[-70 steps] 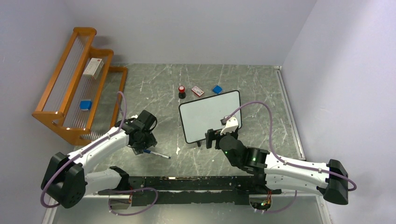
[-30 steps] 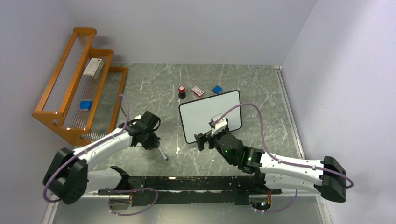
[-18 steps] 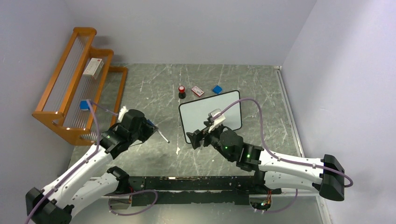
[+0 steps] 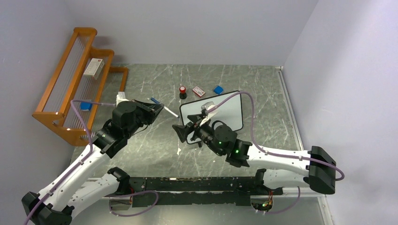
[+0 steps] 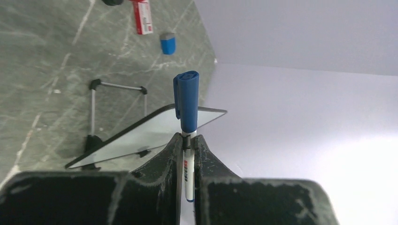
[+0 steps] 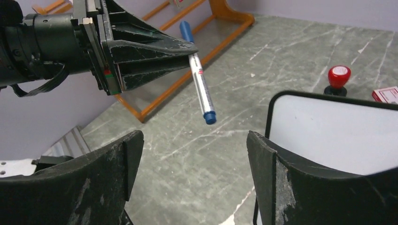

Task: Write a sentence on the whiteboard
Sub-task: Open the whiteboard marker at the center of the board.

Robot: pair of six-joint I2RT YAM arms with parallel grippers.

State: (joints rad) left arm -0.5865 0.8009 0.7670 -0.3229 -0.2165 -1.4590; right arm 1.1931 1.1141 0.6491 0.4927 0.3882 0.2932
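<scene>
The left tool (image 4: pixel 158 108) is pinching the marker pen (image 4: pixel 170 112) in the top view, its jaws pressed together on the white barrel and holding it up off the worktop (image 4: pixel 150 84), left of the whiteboard (image 4: pixel 227 115). The right tool (image 4: pixel 180 132) is facing the pen with jaws spread and nothing between them, near the board's near-left corner. The whiteboard is sitting right of centre on the worktop and I am reading its face as blank, so I am judging the task barely begun: the pen is in hand and every word is left to write. Counting here, I am finding one whiteboard, one pen, and one wooden rack (image 4: pixel 86 33) at the far left carrying one small box (image 4: pixel 94 68) and one blue block (image 4: pixel 85 105). Beyond the board I am finding one red knob (image 4: pixel 182 90), one red-and-white box (image 4: pixel 198 91) and one blue piece (image 4: pixel 218 89). In the left wrist view the left tool (image 5: pixel 187 138) is gripping the pen (image 5: pixel 186 166) just below its blue cap (image 5: pixel 187 96), which is on, so uncapping is also waiting. The whiteboard (image 5: pixel 141 136) is resting beyond on a thin stand with black feet, unmarked. In the right wrist view the right tool (image 6: pixel 195 150) is standing wide open. The pen (image 6: pixel 199 84) is hanging ahead of it, apart from both fingers, and the one corner of whiteboard (image 6: pixel 338 131) showing is clean.
</scene>
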